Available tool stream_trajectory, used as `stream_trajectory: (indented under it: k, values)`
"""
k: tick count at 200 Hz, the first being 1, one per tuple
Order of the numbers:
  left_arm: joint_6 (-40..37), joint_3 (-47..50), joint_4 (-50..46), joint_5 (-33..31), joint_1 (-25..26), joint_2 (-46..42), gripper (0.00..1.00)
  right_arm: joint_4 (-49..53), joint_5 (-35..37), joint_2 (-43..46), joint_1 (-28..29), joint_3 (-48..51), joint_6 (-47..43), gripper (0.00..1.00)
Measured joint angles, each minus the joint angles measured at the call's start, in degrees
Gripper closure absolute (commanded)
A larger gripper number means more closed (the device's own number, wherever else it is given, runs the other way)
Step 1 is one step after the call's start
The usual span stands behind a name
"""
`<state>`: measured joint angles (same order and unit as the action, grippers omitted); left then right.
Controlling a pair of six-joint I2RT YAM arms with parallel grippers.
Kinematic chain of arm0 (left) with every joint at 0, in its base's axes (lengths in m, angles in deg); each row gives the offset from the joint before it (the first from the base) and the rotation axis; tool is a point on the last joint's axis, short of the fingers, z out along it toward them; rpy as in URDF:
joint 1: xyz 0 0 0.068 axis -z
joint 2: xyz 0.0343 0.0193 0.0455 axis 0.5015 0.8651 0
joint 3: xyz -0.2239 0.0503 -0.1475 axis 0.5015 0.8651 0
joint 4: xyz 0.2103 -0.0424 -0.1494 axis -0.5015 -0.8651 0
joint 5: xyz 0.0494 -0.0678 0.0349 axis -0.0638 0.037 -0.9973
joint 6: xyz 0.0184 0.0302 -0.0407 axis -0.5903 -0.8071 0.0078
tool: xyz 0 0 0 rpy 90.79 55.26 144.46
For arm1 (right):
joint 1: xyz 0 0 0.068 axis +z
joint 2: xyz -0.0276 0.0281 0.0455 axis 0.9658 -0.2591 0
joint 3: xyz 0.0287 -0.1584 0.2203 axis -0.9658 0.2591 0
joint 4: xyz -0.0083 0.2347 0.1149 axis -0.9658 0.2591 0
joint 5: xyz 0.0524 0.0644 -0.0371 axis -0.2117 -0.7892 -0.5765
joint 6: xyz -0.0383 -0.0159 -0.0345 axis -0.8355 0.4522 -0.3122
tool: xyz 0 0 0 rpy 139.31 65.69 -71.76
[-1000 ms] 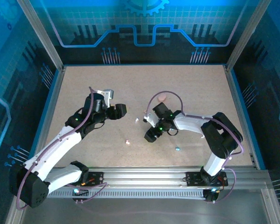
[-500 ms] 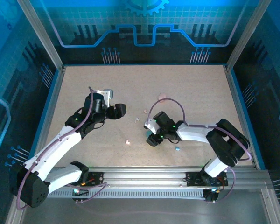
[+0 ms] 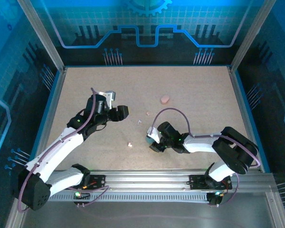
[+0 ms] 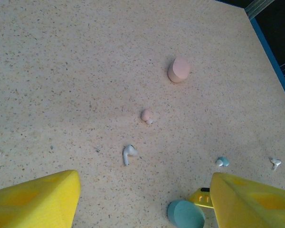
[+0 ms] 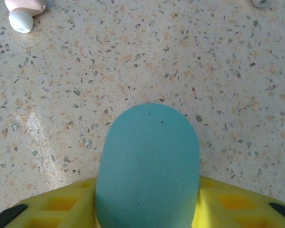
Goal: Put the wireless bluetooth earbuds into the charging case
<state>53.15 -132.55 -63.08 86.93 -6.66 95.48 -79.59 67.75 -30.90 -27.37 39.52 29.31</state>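
Observation:
A teal charging case (image 5: 147, 166) stands on the speckled table between the yellow fingers of my right gripper (image 5: 147, 202), which is shut on its sides. In the left wrist view the same teal case (image 4: 186, 214) sits low, beside a yellow finger of the right gripper. Loose earbuds lie on the table: a white one (image 4: 128, 153), a pink one (image 4: 147, 115), a pale blue one (image 4: 222, 161) and another white one (image 4: 275, 163). My left gripper (image 4: 145, 190) hangs open above the table with nothing between its fingers. From above, the left gripper (image 3: 121, 111) is left of the right gripper (image 3: 152, 142).
A pink case (image 4: 180, 70) stands farther back, also seen from above as the pink case (image 3: 165, 99). Small earbuds (image 3: 129, 144) dot the table's middle. A pink earbud with a white tip (image 5: 23, 10) lies just ahead of the right gripper. Blue walls ring the table.
The right arm has stretched lower and nearer, and its gripper has closed on the teal case. The pink case behind it has stayed in place. The left arm has not moved.

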Motion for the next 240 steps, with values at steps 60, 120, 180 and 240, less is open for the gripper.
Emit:
stream_trajectory:
  k: [60, 120, 180, 240]
  values:
    - [1.86, 0.00, 1.31, 6.08, -0.04, 1.60, 0.26, -0.44, -0.02, 6.56, -0.02, 1.46, -1.53, 0.67]
    - [9.42, -1.38, 7.89, 20.00, 0.04, 5.66, 0.22, 0.44, -4.61, 27.85, -6.80, -0.83, -3.30, 0.65]
    - [12.13, -9.77, 12.66, 26.45, 7.17, 11.47, 0.23, 1.60, -10.36, 28.55, -9.97, -8.00, -4.76, 0.65]
    - [13.53, -10.73, 13.14, 27.45, 8.52, 14.43, 0.53, 1.66, -11.41, 27.19, -10.08, -9.77, -4.79, 0.64]
